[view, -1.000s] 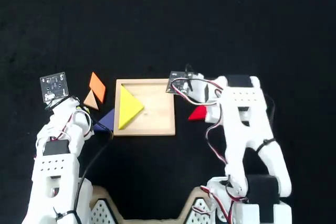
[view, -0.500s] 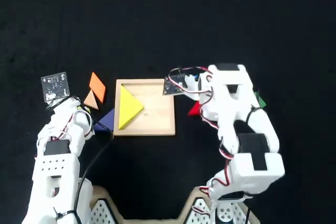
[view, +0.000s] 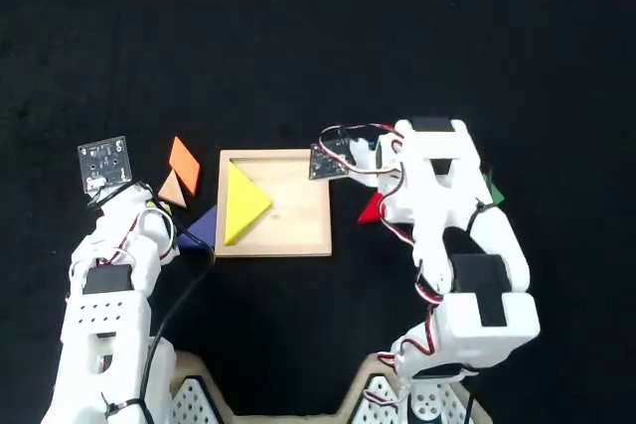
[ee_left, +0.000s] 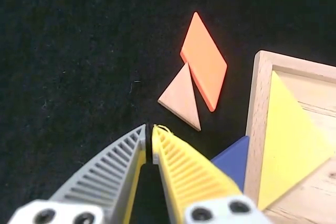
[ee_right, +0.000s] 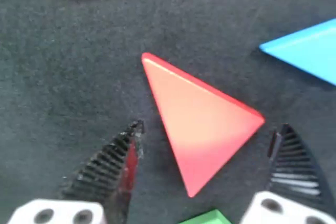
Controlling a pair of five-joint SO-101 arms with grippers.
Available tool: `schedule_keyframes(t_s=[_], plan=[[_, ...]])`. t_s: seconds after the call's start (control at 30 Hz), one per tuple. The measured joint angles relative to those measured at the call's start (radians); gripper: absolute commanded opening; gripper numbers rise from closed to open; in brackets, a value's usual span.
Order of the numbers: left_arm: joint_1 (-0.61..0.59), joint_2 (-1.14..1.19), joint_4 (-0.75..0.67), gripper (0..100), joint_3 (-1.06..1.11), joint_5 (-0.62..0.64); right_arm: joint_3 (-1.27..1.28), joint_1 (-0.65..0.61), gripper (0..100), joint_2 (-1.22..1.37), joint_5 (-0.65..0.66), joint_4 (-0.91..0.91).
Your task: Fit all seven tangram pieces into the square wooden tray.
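Note:
The square wooden tray [view: 298, 235] holds one large yellow triangle [view: 243, 203] in its left half. Left of the tray lie an orange parallelogram [view: 184, 164], a small tan triangle [view: 172, 189] and a dark blue triangle [view: 202, 226] against the tray's lower left corner. My left gripper [ee_left: 148, 128] is shut and empty, just short of the tan triangle [ee_left: 182, 98]. A red triangle [ee_right: 199, 119] lies flat right of the tray. My right gripper [ee_right: 210, 129] is open and straddles it, one fingertip on each side.
A light blue piece [ee_right: 310, 51] and a green piece [ee_right: 207, 217] lie close to the red triangle. The green piece [view: 492, 191] peeks out right of the right arm. Black cloth covers the table, with free room at the back and front.
The right arm has swung and turned over the red triangle, uncovering the green piece to its right. Over the last half second it barely shifted. The left arm has kept still.

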Motion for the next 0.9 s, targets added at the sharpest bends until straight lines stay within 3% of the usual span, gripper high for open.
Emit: schedule_keyframes(t_s=[0.23,0.47,0.73,0.9], plan=[[0.000,0.000,0.000,3,0.000,0.000,-0.048,0.000,36.8,0.083,0.002,-0.006],[0.000,0.000,0.000,3,0.000,0.000,-0.052,0.000,36.3,0.098,0.084,-0.003],[0.000,0.000,0.000,3,0.000,0.000,-0.055,0.011,19.8,0.098,0.097,-0.009],[0.000,0.000,0.000,3,0.000,0.000,-0.060,0.011,18.5,0.098,0.097,-0.011]])
